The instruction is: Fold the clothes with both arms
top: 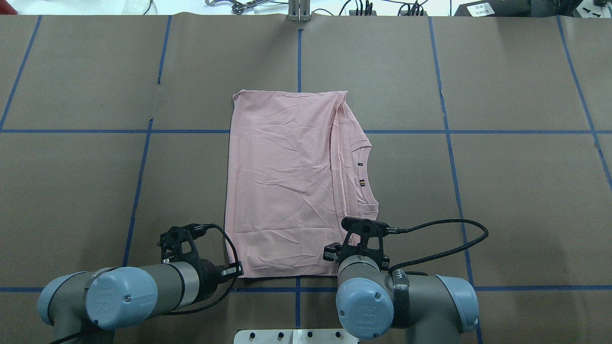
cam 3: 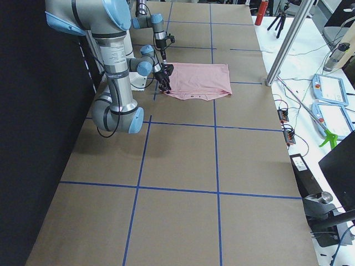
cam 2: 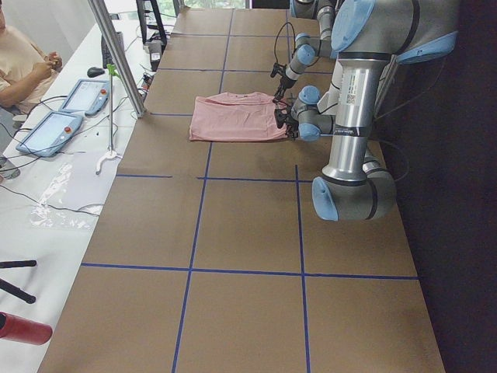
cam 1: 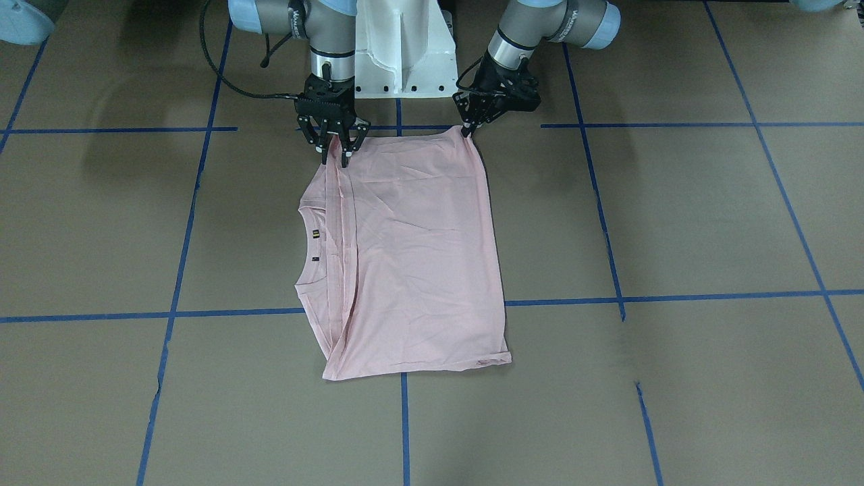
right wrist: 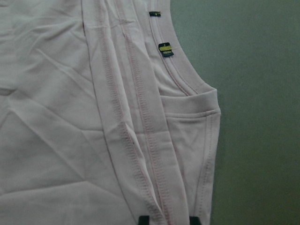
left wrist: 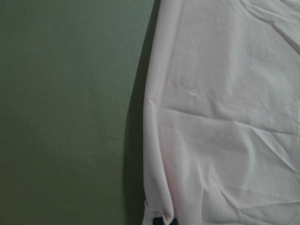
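Observation:
A pale pink T-shirt (cam 1: pixel 412 256) lies flat on the brown table, folded into a rectangle, its collar and small neck labels (cam 1: pixel 315 234) toward my right side. No print shows. My left gripper (cam 1: pixel 466 133) is shut on the shirt's near corner, at the folded-edge side. My right gripper (cam 1: pixel 335 158) stands over the near corner at the collar side. Its fingers are partly apart, straddling the stitched bottom hem. In the right wrist view both fingertips (right wrist: pixel 143 218) show at the bottom with the cloth (right wrist: pixel 70 117) between them. The left wrist view shows the shirt's edge (left wrist: pixel 225 117).
Blue tape lines (cam 1: pixel 675 297) divide the table into squares. The white pedestal base (cam 1: pixel 405 54) stands just behind both grippers. A person (cam 2: pixel 23 70) sits at a side bench with tablets (cam 2: pixel 46 132). A metal post (cam 2: pixel 116 54) rises at the table's far edge.

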Motion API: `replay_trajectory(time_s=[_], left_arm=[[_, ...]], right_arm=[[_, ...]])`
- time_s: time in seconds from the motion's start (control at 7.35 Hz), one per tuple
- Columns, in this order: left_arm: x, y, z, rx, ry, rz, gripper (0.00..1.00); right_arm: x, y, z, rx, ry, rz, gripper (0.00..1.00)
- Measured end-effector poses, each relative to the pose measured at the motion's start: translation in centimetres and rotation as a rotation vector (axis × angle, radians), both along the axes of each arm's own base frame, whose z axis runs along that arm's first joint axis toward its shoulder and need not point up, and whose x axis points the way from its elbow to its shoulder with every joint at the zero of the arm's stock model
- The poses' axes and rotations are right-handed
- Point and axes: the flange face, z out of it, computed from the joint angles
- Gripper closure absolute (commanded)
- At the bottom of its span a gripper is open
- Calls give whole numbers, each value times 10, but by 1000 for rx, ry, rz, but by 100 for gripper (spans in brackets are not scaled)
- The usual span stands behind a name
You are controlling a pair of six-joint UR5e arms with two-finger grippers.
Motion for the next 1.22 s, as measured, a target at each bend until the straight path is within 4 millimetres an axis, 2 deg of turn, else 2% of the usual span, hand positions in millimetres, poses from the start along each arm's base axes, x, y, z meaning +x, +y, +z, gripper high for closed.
replay_trajectory(time_s=[0.41,0.68,0.95,1.22], left_arm=[[0,1,0,-1,1,1,100],[0,1,0,0,0,1,100],[0,1,0,0,0,1,100],[0,1,0,0,0,2,100]], right_arm=[[1,0,-1,-2,-4,2,100],[2,0,-1,-1,-4,1,39],[3,1,1,-1,6,-1,38],[2,4,3,-2,14,-6,50]])
